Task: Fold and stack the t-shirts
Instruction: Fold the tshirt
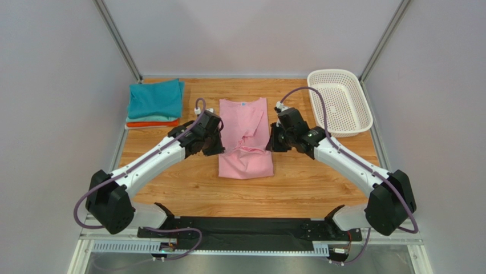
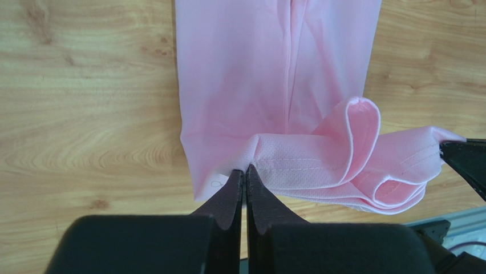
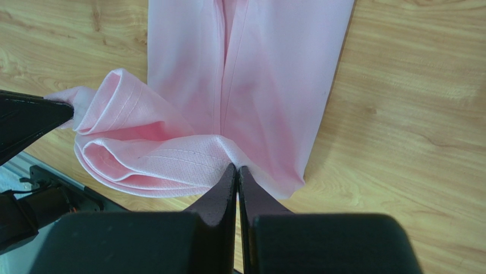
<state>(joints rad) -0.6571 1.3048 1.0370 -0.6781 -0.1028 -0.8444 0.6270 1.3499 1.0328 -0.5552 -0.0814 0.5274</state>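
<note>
A light pink t-shirt (image 1: 244, 137) lies lengthwise in the middle of the table, its neck label at the far end. My left gripper (image 1: 219, 145) is shut on the shirt's hem at its left side, and my right gripper (image 1: 270, 142) is shut on the hem at its right side. The hem is lifted and curls over the shirt's body. In the left wrist view the fingertips (image 2: 245, 171) pinch the pink cloth (image 2: 274, 74). In the right wrist view the fingertips (image 3: 237, 168) pinch it (image 3: 256, 68) too. A folded teal shirt (image 1: 155, 98) tops a stack with pale mint and orange (image 1: 153, 123) ones at the back left.
A white perforated basket (image 1: 340, 101) stands at the back right. The wooden table (image 1: 308, 182) has metal frame posts at its back corners and grey walls around.
</note>
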